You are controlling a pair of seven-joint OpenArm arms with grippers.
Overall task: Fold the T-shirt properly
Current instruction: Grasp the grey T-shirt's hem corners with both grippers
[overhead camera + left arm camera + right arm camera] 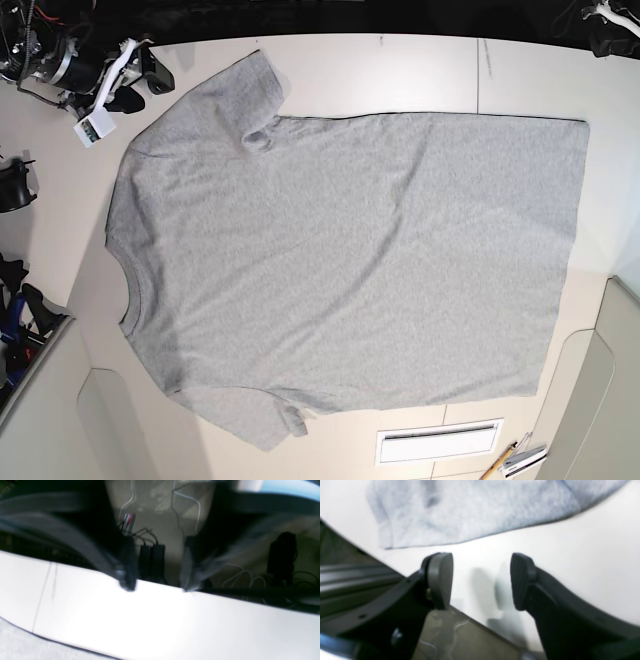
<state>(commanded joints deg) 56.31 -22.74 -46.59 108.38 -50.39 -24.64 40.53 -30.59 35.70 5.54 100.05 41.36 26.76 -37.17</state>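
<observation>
The heather-grey T-shirt (350,260) lies spread flat, plain side up, on the white table (400,70), with its neck at the left and its hem at the right. My right gripper (152,80) is open and empty at the table's far left corner, just off the upper sleeve (250,85). In the right wrist view the gripper (481,580) hovers over bare table and the sleeve (470,510) lies ahead of it. My left gripper (158,586) is blurred, open and empty over the table edge (225,597). A strip of shirt (15,642) shows at the bottom left.
A white piece is part of the right arm. A white slotted vent (440,441) and pens (520,460) sit at the near right. Table seams run at the far side (478,75). Black boxes (152,560) and cables lie on the floor beyond the edge.
</observation>
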